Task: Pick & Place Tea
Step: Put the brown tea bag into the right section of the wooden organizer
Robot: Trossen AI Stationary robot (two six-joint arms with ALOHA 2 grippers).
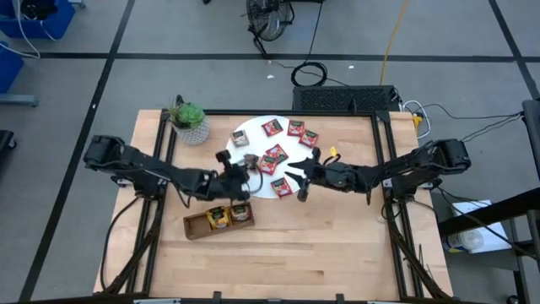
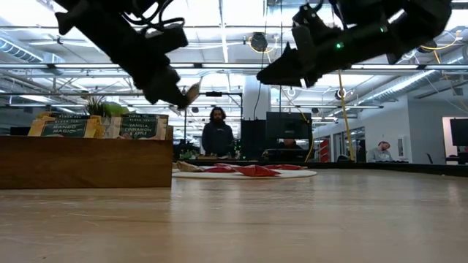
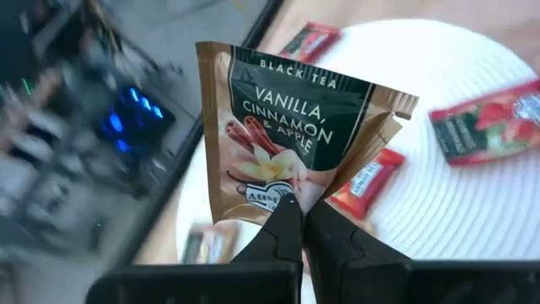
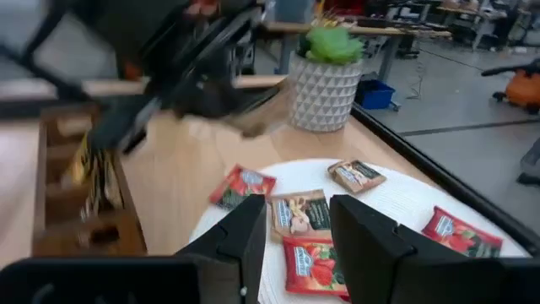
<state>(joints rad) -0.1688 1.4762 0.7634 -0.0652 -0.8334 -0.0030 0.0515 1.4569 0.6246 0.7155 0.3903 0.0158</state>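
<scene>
the high view looks straight down on the whole table [image 1: 337, 253], taking in both arms and the floor around. the low view sits at table-top height, facing level across the boards into the room beyond, with the wooden tray [image 2: 86, 161] close at one side. the left wrist view looks very near past its own fingers [image 3: 278, 241] onto the white disc [image 3: 472, 211]; its edges are blurred, perhaps by motion. the right wrist view faces the same white disc and the potted plant [image 4: 329, 72], which the high view also shows.
</scene>
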